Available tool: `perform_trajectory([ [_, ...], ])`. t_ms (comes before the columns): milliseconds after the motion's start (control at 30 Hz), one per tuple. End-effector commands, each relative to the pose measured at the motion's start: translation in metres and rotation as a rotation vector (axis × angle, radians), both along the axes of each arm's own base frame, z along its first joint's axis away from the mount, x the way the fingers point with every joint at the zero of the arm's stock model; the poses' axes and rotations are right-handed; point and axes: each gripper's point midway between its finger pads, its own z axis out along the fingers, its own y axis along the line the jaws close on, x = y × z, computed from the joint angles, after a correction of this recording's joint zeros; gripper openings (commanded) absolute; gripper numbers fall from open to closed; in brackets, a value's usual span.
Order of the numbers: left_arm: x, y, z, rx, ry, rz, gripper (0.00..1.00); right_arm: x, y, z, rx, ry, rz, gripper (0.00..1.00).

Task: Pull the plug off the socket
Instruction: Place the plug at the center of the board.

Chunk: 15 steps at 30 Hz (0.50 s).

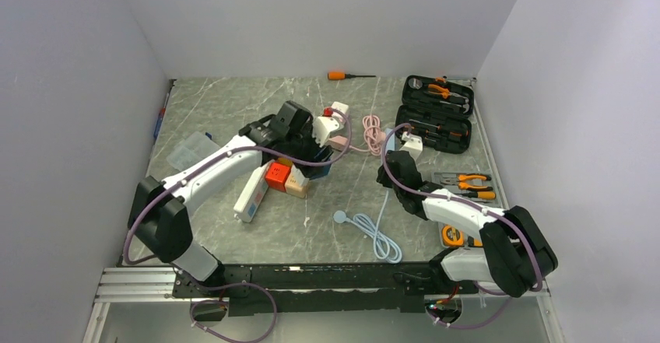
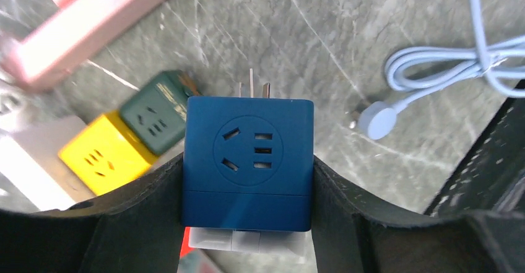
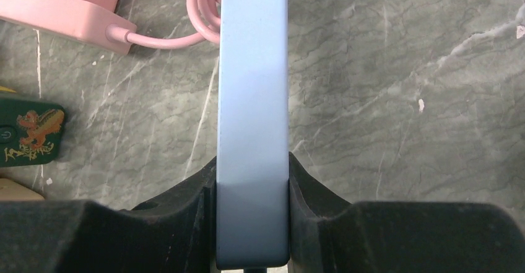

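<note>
The left jaws are shut on the flanks of a dark blue cube plug adapter [image 2: 247, 143] that fills the lower centre of the left wrist view. Its socket face is turned to the camera, and its three bare metal pins [image 2: 251, 86] point at the upper edge of the frame, straight away from the jaws. The grey marbled table [image 2: 347, 25] shows behind those pins, so the plug looks clear of any socket, and I judge the pull done or all but done. The right jaws clamp a long light-blue plastic power strip [image 3: 252, 69], whose long axis runs up the centre of the right wrist view, directly out from the jaws. In the top view the two arms' ends sit apart, the left at centre frame and the right beside it to the right, so adapter and strip appear separate. No brand or lettering is readable on either. The only markings are an orange dragon-like emblem with gold lettering under it and a small power symbol on a dark green block [image 3: 31, 134] at the left edge of the right wrist view.
</note>
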Motion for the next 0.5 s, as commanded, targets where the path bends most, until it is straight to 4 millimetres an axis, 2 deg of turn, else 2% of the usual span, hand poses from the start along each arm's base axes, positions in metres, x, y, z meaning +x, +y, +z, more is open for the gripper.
perform_trajectory([
  [0, -0.001, -0.001, 0.010, -0.174, 0.076, 0.312, 0.00, 0.025, 0.005, 0.037, 0.040, -0.100, -0.038, 0.00],
  [167, -0.024, 0.002, -0.033, -0.177, 0.344, 0.525, 0.04, 0.025, 0.006, 0.041, 0.041, -0.103, -0.034, 0.00],
  [267, -0.036, -0.002, -0.047, -0.201, 0.454, 0.594, 0.09, 0.025, 0.008, 0.044, 0.049, -0.106, -0.029, 0.00],
  [400, -0.027, -0.011, -0.048, -0.206, 0.480, 0.639, 0.30, 0.025, 0.012, 0.045, 0.064, -0.107, -0.019, 0.00],
  [467, -0.023, -0.020, -0.043, -0.218, 0.501, 0.637, 0.59, 0.025, 0.014, 0.046, 0.066, -0.105, -0.014, 0.00],
])
